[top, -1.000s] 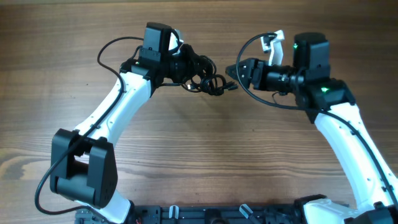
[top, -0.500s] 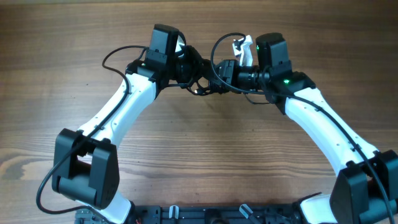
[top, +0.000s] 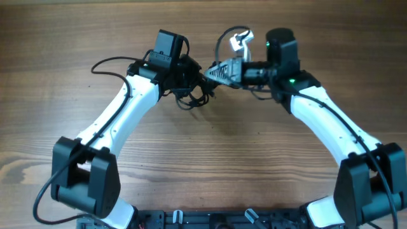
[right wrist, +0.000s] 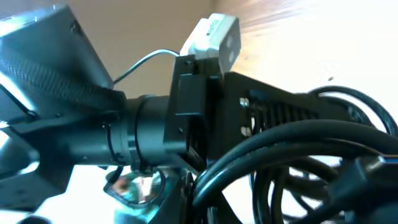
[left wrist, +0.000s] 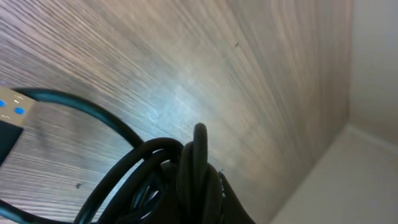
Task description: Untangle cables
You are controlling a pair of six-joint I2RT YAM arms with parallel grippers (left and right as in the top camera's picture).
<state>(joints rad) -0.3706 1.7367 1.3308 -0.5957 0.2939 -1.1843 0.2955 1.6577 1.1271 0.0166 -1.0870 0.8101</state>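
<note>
Cables [top: 191, 91]: thin glossy black cords, still tangled in one small knotted clump at the far middle of the bench [top: 254, 165], with a few loose loops sticking out below and to the sides. Close up, several strands run bunched tight together. One cord curves away in an arc to a flat plug [left wrist: 9, 119] with blue marks.

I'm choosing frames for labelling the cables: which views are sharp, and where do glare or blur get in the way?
Overhead: sharp and evenly lit, the cables clear against the table. Left wrist: cables fill the lower frame out of focus, with a glare patch on the wood. Right wrist: upper right corner blown out white, near cables soft.
</note>
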